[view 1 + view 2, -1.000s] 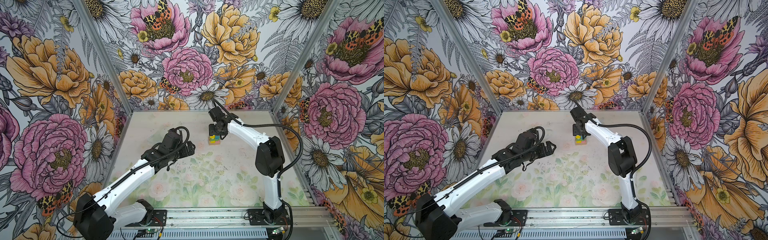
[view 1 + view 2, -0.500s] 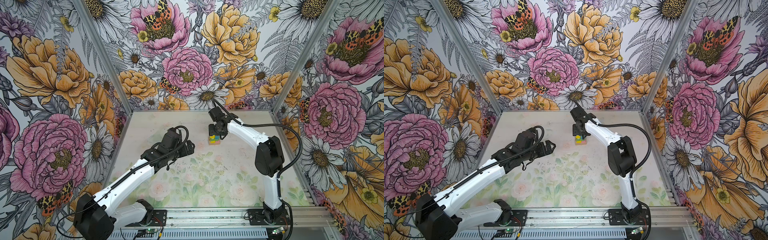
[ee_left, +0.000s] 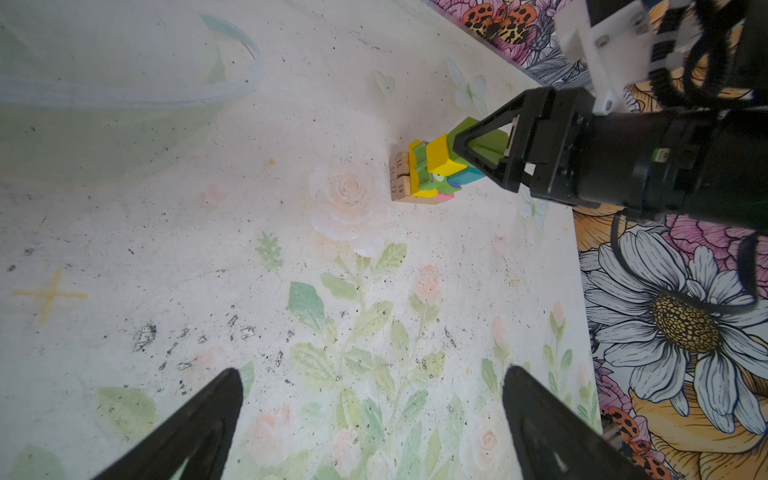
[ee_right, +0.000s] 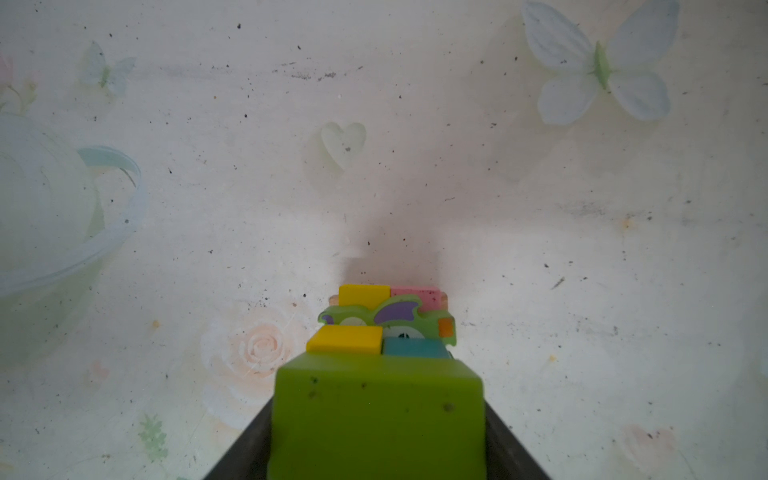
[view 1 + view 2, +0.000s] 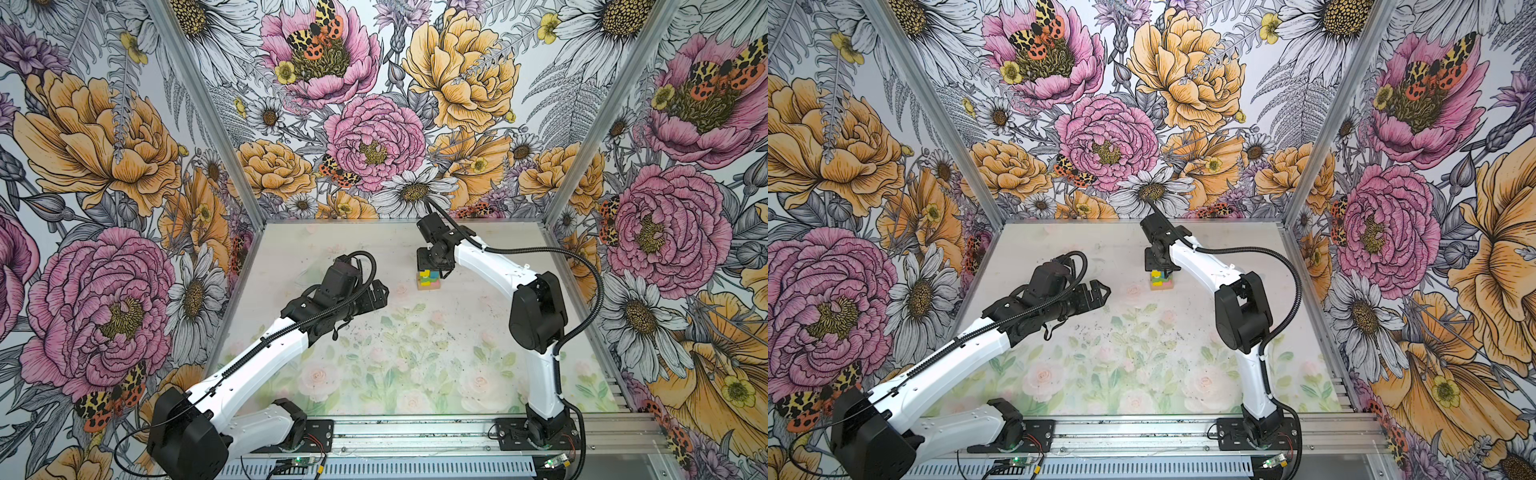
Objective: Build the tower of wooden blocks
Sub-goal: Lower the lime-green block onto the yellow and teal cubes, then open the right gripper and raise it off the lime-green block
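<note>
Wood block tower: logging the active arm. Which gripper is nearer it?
Right. The right gripper is over the wood block tower, gripping the lime green block; the left gripper hangs open, off to its side.

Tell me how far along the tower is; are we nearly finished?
Done: the wood block tower stands with tan planks at the base, then yellow, pink, a yellow cube and teal cube. In hand: the right gripper holds the lime green block on top of those cubes. Remaining: likely just release and retreat. The left gripper is open, empty; I see no loose blocks elsewhere.
</note>
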